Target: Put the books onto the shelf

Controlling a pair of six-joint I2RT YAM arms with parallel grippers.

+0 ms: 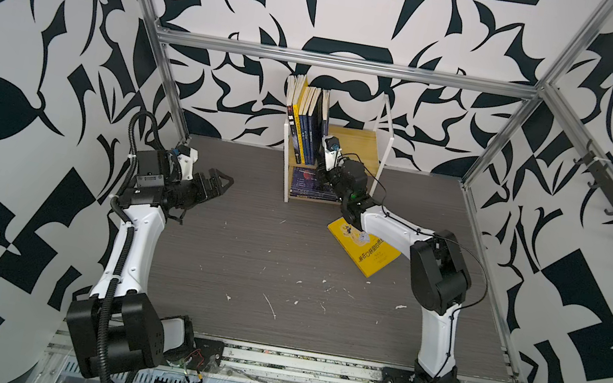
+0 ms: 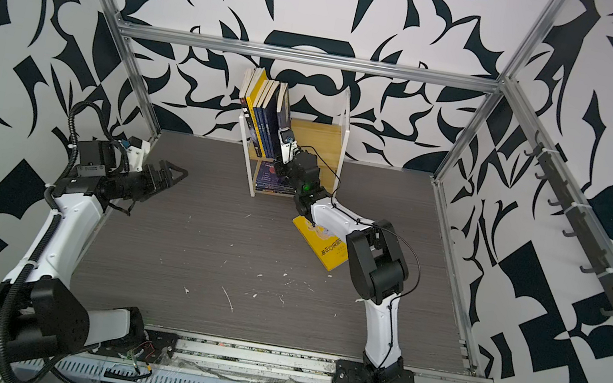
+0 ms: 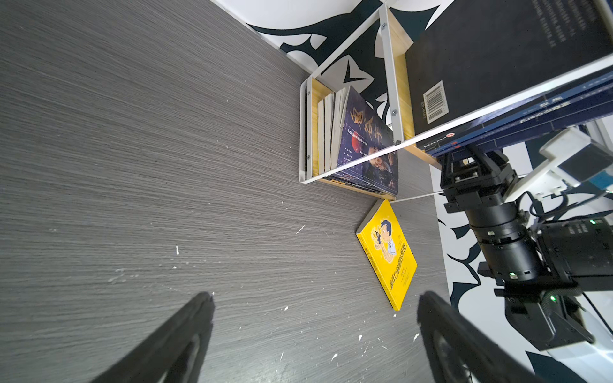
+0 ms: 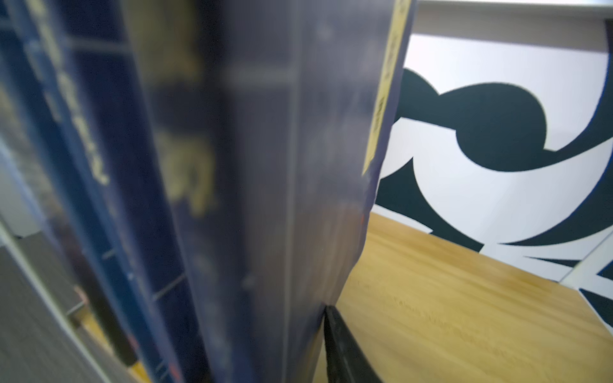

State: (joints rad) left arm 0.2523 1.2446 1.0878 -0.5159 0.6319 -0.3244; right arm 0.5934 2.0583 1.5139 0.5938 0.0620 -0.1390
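Yellow paperback [image 1: 371,259] flat just before the shelf [image 1: 361,142], toward its right: probably light, limp and glossy, best pinched along the spine. Right gripper [image 3: 466,159] at the outermost navy book [image 4: 282,199] on the shelf's upper tier, grip indeterminable; left gripper [image 1: 220,183], jaws apart, well left of the shelf

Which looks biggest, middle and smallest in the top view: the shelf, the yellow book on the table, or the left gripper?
1. shelf
2. yellow book, partly hidden under the right arm
3. left gripper
The gripper hangs above the table, nearer the camera, so it may look bigger than it is.
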